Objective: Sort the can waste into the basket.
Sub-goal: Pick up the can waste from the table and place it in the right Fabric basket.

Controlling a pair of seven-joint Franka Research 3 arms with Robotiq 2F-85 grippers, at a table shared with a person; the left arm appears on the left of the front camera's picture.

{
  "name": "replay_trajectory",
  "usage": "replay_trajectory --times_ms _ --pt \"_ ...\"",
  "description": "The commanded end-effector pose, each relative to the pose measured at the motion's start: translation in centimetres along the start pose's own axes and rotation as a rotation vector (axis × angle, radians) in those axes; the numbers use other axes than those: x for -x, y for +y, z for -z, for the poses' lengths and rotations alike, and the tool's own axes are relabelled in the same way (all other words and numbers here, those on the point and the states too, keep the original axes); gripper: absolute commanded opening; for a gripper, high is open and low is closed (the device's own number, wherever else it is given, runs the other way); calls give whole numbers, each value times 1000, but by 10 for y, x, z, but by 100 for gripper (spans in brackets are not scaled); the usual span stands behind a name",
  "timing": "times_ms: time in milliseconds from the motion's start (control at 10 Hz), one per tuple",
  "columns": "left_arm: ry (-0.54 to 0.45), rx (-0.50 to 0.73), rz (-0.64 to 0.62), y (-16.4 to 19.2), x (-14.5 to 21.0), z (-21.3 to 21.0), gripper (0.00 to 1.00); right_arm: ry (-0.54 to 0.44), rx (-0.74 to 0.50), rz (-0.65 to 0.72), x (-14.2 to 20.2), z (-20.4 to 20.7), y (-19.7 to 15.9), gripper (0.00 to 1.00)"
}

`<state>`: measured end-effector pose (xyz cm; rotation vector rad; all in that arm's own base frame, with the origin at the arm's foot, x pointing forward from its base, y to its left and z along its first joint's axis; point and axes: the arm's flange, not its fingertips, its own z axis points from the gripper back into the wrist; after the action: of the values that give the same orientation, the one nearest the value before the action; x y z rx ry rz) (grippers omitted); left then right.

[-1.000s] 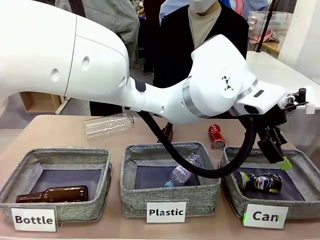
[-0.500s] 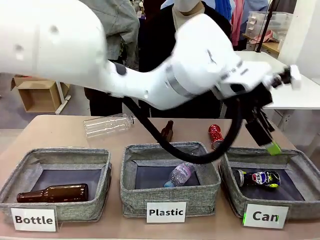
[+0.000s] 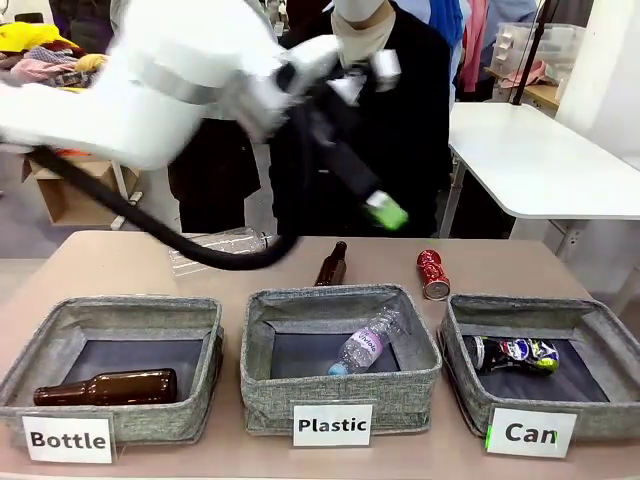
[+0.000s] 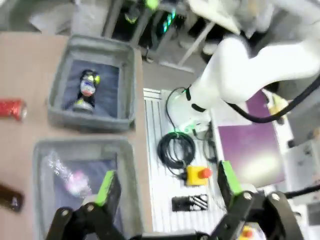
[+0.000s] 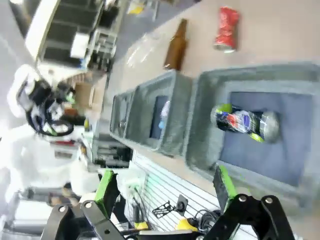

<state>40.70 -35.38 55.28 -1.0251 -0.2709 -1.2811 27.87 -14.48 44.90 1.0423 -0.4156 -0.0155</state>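
The black-and-blue Pepsi can (image 3: 515, 352) lies on its side inside the grey "Can" basket (image 3: 520, 305) at the right. On the table behind that basket lies the red crushed can (image 3: 433, 273). My left gripper (image 3: 381, 207), blurred, hangs high above the table's middle, in front of the person. In the left wrist view it (image 4: 167, 185) is open and holds nothing, with the Pepsi can (image 4: 86, 90) and the red can (image 4: 11, 108) far below. My right gripper (image 5: 165, 185) is open too, above the near side of the basket (image 5: 200, 120) with the Pepsi can (image 5: 242, 121).
A "Plastic" basket (image 3: 340, 395) in the middle holds a clear bottle (image 3: 365, 345). The "Bottle" basket (image 3: 115, 310) at the left holds a brown bottle (image 3: 105, 387). Another brown bottle (image 3: 332, 265) and a clear plastic bottle (image 3: 215, 247) lie on the table behind.
My left arm has swung up and to the left, away from above the "Can" basket to the table's middle. The Pepsi can stays in the basket.
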Motion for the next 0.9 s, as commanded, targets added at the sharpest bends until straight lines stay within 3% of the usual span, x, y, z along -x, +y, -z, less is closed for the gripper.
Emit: replay_trajectory --times_ms 0,300,500,700,800 --pt "-149 -24 -159 -13 77 -61 100 110 -65 -100 -23 50 25 100" --pt "-446 -61 -391 -12 211 -165 100 289 -257 -137 -50 118 55 100" --pt "-439 -41 -575 -3 304 -193 100 310 -276 -97 -61 140 52 100" --pt "-646 -25 -695 17 362 -220 100 285 -257 -38 -70 138 38 100" --pt "-717 1 -646 21 369 -223 100 230 -216 -1 -71 129 25 100"
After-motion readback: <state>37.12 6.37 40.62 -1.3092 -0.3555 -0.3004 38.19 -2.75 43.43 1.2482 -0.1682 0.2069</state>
